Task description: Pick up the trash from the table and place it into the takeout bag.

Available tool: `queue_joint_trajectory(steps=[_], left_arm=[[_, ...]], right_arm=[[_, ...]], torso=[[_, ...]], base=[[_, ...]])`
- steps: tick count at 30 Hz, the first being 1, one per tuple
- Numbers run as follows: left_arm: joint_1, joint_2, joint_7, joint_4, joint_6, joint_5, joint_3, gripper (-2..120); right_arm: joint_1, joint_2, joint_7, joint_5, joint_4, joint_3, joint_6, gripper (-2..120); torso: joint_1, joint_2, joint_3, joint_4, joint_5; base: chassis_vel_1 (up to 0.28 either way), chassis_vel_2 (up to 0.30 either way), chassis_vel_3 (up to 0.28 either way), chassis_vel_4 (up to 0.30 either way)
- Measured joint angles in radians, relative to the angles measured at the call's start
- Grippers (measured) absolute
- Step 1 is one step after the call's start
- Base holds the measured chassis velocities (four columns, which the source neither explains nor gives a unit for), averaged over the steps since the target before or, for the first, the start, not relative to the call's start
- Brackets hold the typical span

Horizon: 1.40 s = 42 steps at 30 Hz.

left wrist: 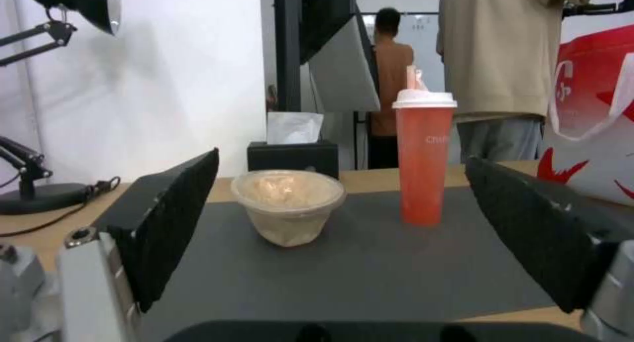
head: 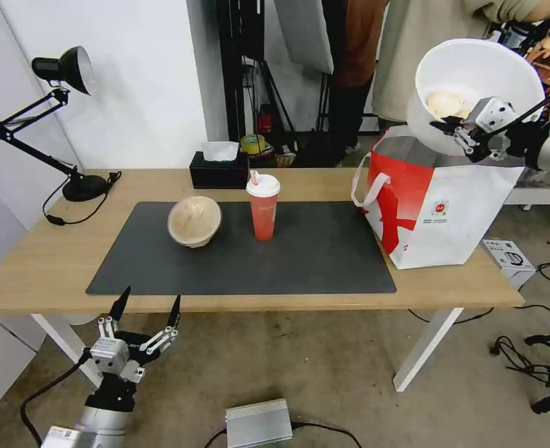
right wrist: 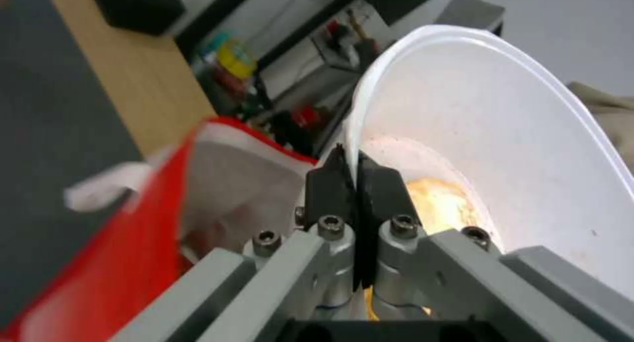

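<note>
The right gripper held the white bowl tilted above the open mouth of the takeout bag, which stood at the right end of the worktop, apparently so the bowl could drop in; its jaws were pinched tight on the bowl's rim. The left gripper hung just in front of the worktop's near edge, jaws spread wide and empty, facing the tan bowl and red cup on the grey mat.

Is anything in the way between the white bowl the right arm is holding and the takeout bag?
Nothing visible. The right gripper, jaws shut on the rim, holds the white bowl tilted in the air directly above the open mouth of the takeout bag. The bag's handles hang outside, leaving the opening unobstructed.
</note>
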Motion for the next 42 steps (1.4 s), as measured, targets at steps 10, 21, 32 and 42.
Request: queue_joint_trajectory(steps=[10, 21, 32, 42], left_arm=[[-0.002, -0.004, 0.006, 0.009, 0.0, 0.004, 0.001, 100], [0.0, -0.011, 0.01, 0.009, -0.001, 0.008, 0.004, 100], [0.002, -0.014, 0.014, 0.009, -0.002, 0.009, 0.003, 100], [0.002, -0.018, 0.016, 0.016, -0.002, 0.014, 0.003, 100]], right_arm=[[0.011, 0.061, 0.028, -0.075, -0.076, -0.021, 0.019, 0], [0.009, 0.115, 0.04, -0.128, -0.15, -0.03, 0.036, 0], [0.007, 0.169, 0.052, -0.167, -0.21, -0.042, 0.052, 0], [-0.005, 0.215, 0.053, -0.194, -0.254, -0.044, 0.063, 0]], torso=[[0.0, 0.0, 0.0, 0.0, -0.0001], [0.0, 0.0, 0.0, 0.0, -0.0001], [0.0, 0.0, 0.0, 0.0, -0.0001], [0.0, 0.0, 0.0, 0.0, -0.0001]], base=[[0.0, 0.0, 0.0, 0.0], [0.0, 0.0, 0.0, 0.0], [0.0, 0.0, 0.0, 0.0], [0.0, 0.0, 0.0, 0.0]])
